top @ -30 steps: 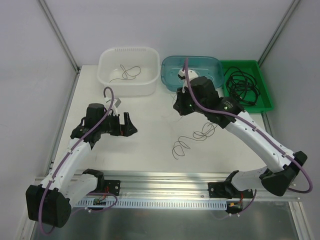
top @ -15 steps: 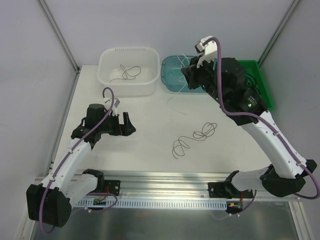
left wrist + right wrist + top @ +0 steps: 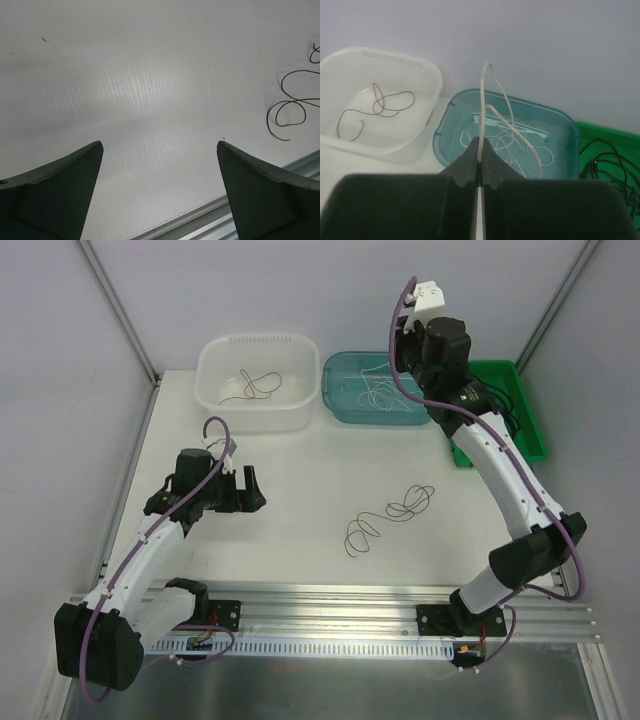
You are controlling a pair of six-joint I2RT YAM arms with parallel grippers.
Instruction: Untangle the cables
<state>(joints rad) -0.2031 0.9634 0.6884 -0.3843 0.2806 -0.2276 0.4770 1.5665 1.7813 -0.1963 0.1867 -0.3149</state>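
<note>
right arm raised over the teal bin with the white cable pinched; left arm low and open

the right arm stretches up and toward the back of the surface [image 3: 300, 470], its wrist lifted high above the teal bin [image 3: 380, 418]. the right gripper [image 3: 480, 146] is closed tight on the white cable [image 3: 480, 110], which is pinched between the fingertips. from the grip the cable rises in a narrow arch and drops back down, and the rest of it lies in loose coils on the floor of the teal bin, below and beyond the gripper.

the left arm sits low on the left side of the surface, elbow bent, forearm pointing toward the middle. the left gripper [image 3: 159, 146] is spread wide and holds nothing, with only bare surface between its fingers.

a thin dark wiry cable [image 3: 400, 508] lies in loops on the middle of the surface, well apart from both grippers; in the left wrist view its end shows off to the right of the open fingers. another thin dark cable [image 3: 255, 383] lies curled inside the white bin [image 3: 215, 410], just left of the teal bin. the black cables [image 3: 615, 167] sit bundled in the green tray [image 3: 600, 132] to the right of the teal bin.
</note>
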